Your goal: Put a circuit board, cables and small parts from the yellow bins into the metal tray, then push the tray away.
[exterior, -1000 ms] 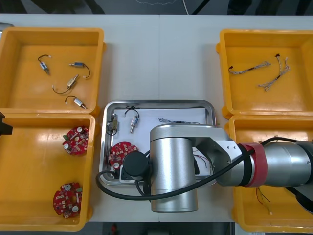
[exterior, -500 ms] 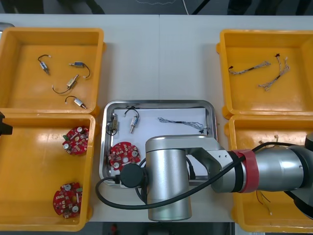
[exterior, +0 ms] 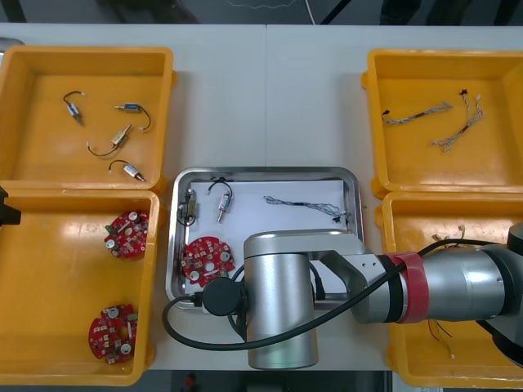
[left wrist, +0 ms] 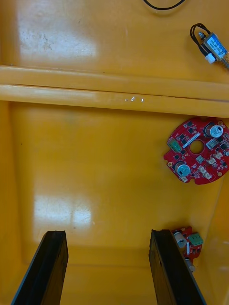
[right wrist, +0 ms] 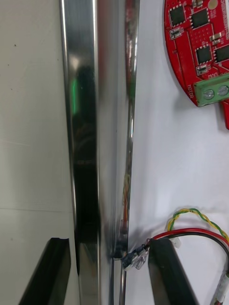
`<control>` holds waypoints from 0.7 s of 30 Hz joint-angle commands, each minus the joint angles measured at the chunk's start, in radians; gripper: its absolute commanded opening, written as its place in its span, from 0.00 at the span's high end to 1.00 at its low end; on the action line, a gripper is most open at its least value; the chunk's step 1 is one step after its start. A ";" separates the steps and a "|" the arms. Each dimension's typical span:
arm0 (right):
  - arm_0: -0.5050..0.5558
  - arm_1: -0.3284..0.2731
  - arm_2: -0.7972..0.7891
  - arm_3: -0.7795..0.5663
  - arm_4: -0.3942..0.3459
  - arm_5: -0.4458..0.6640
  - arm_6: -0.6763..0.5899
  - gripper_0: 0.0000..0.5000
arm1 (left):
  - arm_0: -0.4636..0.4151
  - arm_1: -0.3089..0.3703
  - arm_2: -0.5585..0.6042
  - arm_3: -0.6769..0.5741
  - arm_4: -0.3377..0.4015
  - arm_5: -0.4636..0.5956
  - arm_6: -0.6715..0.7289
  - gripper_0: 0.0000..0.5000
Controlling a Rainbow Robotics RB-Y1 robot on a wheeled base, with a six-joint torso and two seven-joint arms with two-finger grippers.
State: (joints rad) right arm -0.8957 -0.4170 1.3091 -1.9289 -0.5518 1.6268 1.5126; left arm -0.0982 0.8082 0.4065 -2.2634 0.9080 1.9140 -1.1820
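Though barely shifted, the open, empty right hand [right wrist: 109, 245] straddles the metal tray [right wrist: 87, 119] rim.

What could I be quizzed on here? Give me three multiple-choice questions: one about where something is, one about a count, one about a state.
1. Where is the right gripper?
A. Astride the rim of the metal tray, one finger inside, one outside
B. Inside a yellow bin
C. Over bare table, far from the tray

2. How many red circuit boards lie in the left near yellow bin?
A. None
B. Two
C. Five

3. How is the left gripper?
A. Shut on a cable
B. Shut on a board
C. Open, holding nothing

Answers:
1 A: the right wrist view shows the shiny rim running between its two fingers.
2 B: the front view shows one board farther off in that bin and a second nearer the robot.
3 C: its fingers stand apart above the bin's floor with nothing between them.
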 commanded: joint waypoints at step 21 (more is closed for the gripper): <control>-0.029 -0.025 -0.017 -0.024 0.052 -0.025 -0.034 1.00 | 0.018 0.046 0.028 -0.031 0.008 0.006 -0.018 0.00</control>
State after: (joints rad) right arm -0.8972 -0.4192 1.3078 -1.9299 -0.5039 1.6103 1.5091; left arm -0.0981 0.8083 0.4065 -2.2634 0.9080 1.9140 -1.1820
